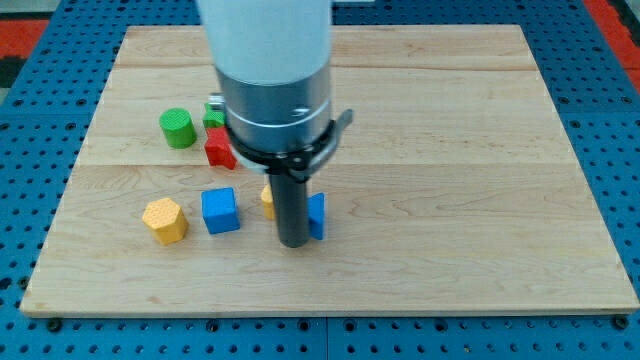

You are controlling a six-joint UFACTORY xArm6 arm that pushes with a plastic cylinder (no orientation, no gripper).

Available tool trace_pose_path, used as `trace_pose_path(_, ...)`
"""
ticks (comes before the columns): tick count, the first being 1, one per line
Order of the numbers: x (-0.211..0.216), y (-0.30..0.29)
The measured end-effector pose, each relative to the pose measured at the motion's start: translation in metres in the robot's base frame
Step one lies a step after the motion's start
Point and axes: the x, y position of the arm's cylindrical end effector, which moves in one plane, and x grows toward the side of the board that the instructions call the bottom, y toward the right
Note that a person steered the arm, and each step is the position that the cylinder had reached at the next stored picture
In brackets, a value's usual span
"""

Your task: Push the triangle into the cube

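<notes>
On the wooden board (pixel 450 150), two blue blocks (pixel 220 211), two green (pixel 177 128), two yellow (pixel 165 220), one red (pixel 220 149); no jaws, only my tip (pixel 292 243).

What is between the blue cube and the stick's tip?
In the camera view, a yellow block peeks out between the blue cube and my tip, mostly hidden behind the rod.

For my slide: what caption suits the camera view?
My tip beside a partly hidden blue block, right of the blue cube.
</notes>
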Motion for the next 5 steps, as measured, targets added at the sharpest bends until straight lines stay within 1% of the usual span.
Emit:
trace_pose_path(2, 0.003, 0.022)
trace_pose_path(3, 0.005, 0.097)
trace_pose_path(4, -0.002, 0.112)
trace_pose_path(5, -0.017, 0.044)
